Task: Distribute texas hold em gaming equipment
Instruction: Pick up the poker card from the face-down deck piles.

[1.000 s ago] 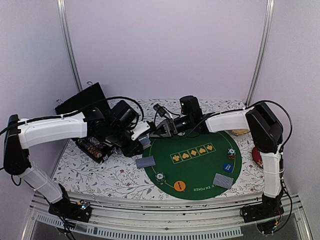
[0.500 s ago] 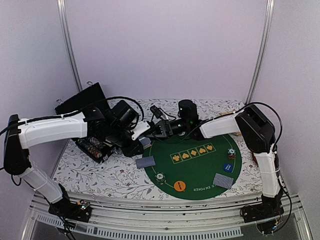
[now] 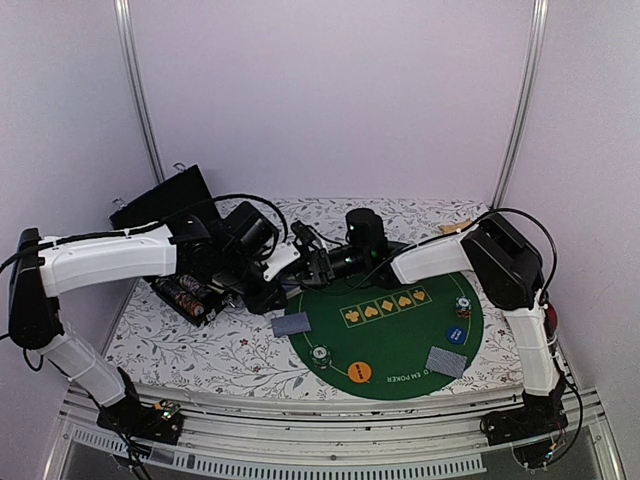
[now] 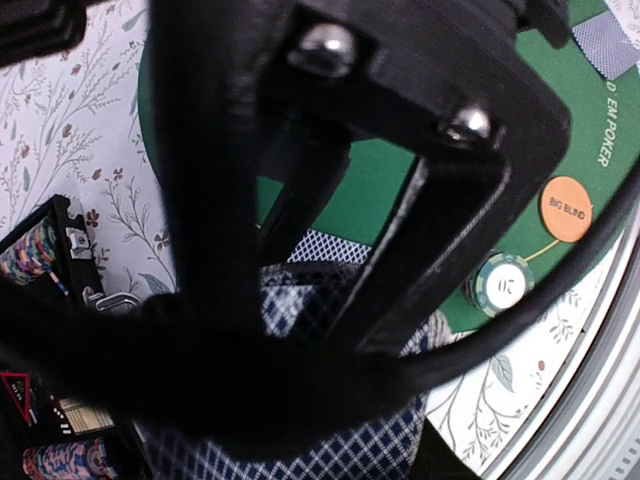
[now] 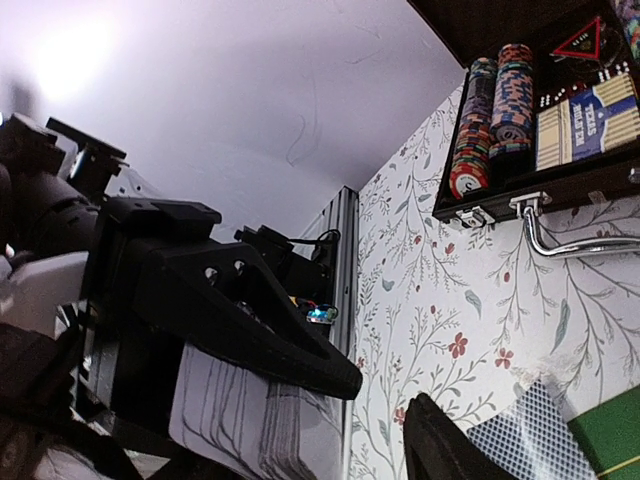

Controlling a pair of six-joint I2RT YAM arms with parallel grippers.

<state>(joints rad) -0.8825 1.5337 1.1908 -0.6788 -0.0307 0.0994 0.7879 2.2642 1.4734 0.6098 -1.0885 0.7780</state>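
My left gripper [image 3: 277,287] is shut on a deck of blue-checked cards [image 3: 290,284] at the green poker mat's [image 3: 400,330] left edge. In the left wrist view the deck [image 4: 385,445] fills the space below the jaws [image 4: 330,340]. My right gripper [image 3: 311,268] is stretched left, close to the deck, with jaws apart. In the right wrist view it [image 5: 388,400] is beside the deck's white edges [image 5: 250,425]. Cards lie at the mat's left edge [image 3: 291,323] and at its front right [image 3: 446,360]. Chip stacks [image 3: 320,355] [image 3: 462,306], an orange disc [image 3: 360,372] and a blue disc [image 3: 456,335] sit on the mat.
An open black case [image 3: 185,290] with rows of chips [image 5: 490,110] stands left of the mat, behind my left gripper. A red round cushion [image 3: 515,310] and a tan mat [image 3: 482,264] lie at the table's right edge. The tablecloth [image 3: 210,350] is floral.
My right gripper has moved left across the back of the mat, up to the deck in my left gripper. The left arm has stayed in place.
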